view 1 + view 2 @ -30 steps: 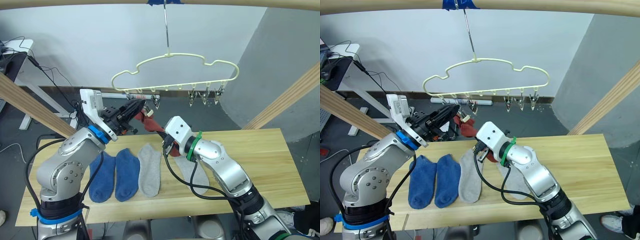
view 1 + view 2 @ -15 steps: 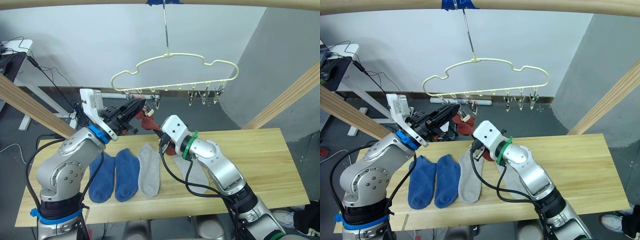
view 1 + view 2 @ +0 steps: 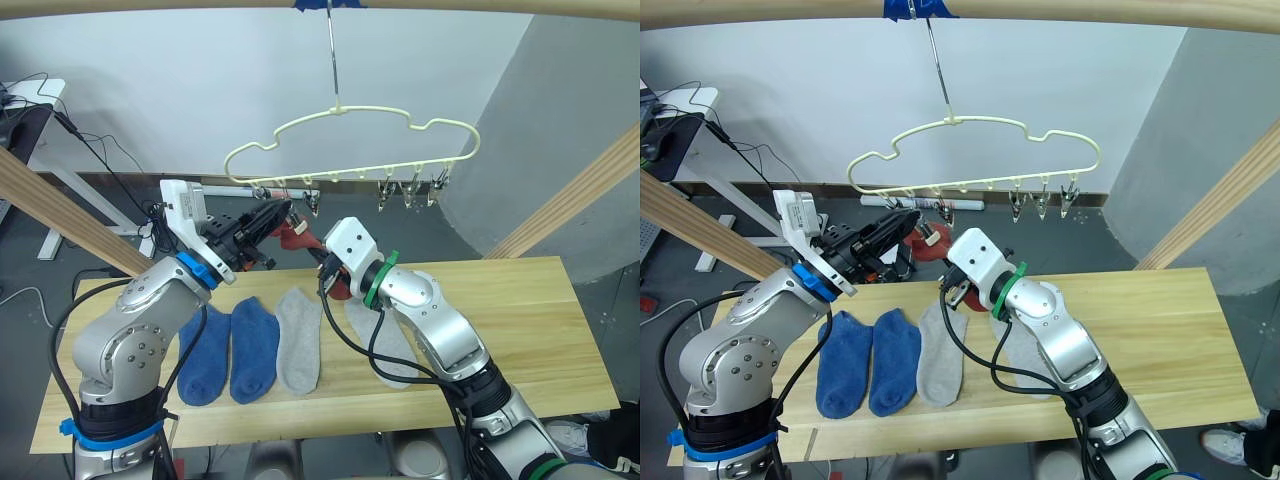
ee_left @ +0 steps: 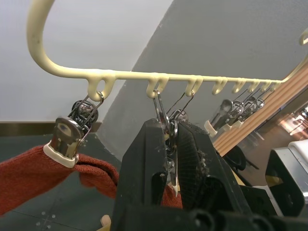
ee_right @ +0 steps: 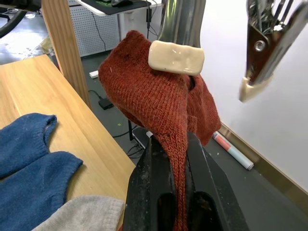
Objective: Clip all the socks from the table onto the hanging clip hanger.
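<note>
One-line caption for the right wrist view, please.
Right pincer lifts a rust red sock to a metal clip, above the wooden table with blue socks.

Both claws [image 4: 169, 159] [image 5: 175, 192] clamped, raised

Clip hanger [image 3: 352, 140]: pale yellow wire, silver metal clips with cream tips. Sock at the clips [image 5: 159, 98]: rust-red knit. On the tabletop [image 3: 520, 310], light yellowish wood with visible grain: two royal blue socks [image 3: 232, 350], two light grey socks [image 3: 298, 338]. Left gripper [image 4: 169, 159] and right gripper [image 5: 178, 192]: black fingers. Left arm: silver, blue ring. Right arm: silver, green ring.
</note>
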{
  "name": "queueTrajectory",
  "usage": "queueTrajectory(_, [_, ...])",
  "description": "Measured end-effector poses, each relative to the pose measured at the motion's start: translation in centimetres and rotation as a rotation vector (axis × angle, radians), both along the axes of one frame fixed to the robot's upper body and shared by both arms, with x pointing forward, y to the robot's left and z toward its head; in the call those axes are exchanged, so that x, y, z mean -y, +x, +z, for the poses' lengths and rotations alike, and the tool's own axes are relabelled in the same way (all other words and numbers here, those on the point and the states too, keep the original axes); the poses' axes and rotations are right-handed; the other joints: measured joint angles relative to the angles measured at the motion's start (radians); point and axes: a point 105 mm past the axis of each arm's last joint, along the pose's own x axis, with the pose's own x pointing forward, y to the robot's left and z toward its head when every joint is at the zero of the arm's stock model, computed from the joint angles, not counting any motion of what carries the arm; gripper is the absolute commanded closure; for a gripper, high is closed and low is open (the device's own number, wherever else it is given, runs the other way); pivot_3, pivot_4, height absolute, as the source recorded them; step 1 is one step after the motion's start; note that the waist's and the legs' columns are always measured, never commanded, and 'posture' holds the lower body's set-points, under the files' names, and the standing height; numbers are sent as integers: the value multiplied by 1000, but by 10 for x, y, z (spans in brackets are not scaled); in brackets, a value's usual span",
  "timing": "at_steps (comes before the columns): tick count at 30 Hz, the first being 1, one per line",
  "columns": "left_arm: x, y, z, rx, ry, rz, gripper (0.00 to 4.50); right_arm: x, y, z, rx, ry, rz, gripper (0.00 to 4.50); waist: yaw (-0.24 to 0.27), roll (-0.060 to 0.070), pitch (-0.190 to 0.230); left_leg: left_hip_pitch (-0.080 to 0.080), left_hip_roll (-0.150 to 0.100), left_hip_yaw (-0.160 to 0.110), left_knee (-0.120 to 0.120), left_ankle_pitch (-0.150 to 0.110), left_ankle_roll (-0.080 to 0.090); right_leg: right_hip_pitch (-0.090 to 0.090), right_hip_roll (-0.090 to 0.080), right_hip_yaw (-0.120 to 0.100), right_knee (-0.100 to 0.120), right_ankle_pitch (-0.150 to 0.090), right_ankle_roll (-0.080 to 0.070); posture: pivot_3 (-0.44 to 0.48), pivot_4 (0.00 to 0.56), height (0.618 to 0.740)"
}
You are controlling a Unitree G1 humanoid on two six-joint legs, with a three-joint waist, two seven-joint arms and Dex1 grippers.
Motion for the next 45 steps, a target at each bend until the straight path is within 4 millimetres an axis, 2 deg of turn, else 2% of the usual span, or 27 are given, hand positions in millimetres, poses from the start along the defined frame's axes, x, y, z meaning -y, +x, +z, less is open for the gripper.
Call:
queueTrajectory(7, [-2,-1,-5,-10,6,9,4247,-4,-2,4,2,11,27,4500,0,0,0,0,0,0,0,0,0,0,0,0,0,0,0,-212,330,740])
queueTrajectory(14, [-8,-1,-11,5,67,39,2047,-10,-2,11,17,21,43,4500,0,0,0,0,0,0,0,0,0,0,0,0,0,0,0,-208,329,740])
queueTrajectory(17, [-8,-3,-14,10,78,34,1173,-11,-3,11,9,20,52,3693,0,0,0,-1,0,0,0,0,0,0,0,0,-1,0,0,-208,329,740])
queueTrajectory(22, [-11,-4,-14,35,112,37,1140,-8,-4,1,-25,-30,77,1938,0,0,0,-1,0,0,0,0,0,-1,0,0,-1,0,0,-208,328,740])
queueTrajectory(25, [-12,-3,-17,56,142,57,1140,-4,-6,-5,-36,-62,88,1938,0,0,0,-1,0,0,-1,0,0,-1,0,0,-1,0,0,-216,326,740])
queueTrajectory(29, [-13,-4,-14,129,191,85,1140,11,-14,-14,-45,-116,100,1938,0,0,0,-1,0,0,-1,0,0,-1,-1,0,-2,0,0,-220,324,740])
queueTrajectory(35, [-2,-6,-16,234,249,114,1140,42,-41,-10,-27,-164,177,1938,2,1,0,-2,-1,0,0,0,0,-1,-2,0,-2,0,0,-225,324,740])
queueTrajectory(39, [4,-5,-18,264,231,153,1140,71,-53,4,3,-167,186,1938,1,0,0,-2,-1,1,0,0,0,0,-1,-1,-2,0,0,-253,323,740])
queueTrajectory(42, [14,-7,-22,276,206,152,1140,87,-60,21,9,-70,184,1938,-1,0,0,-2,-1,3,0,0,0,0,-1,-1,-1,0,0,-270,321,740])
queueTrajectory(45, [27,-9,-26,295,183,159,1140,113,-65,40,-19,-20,176,1938,0,0,0,-2,-2,3,1,0,0,1,-1,0,-2,1,1,-278,320,740])
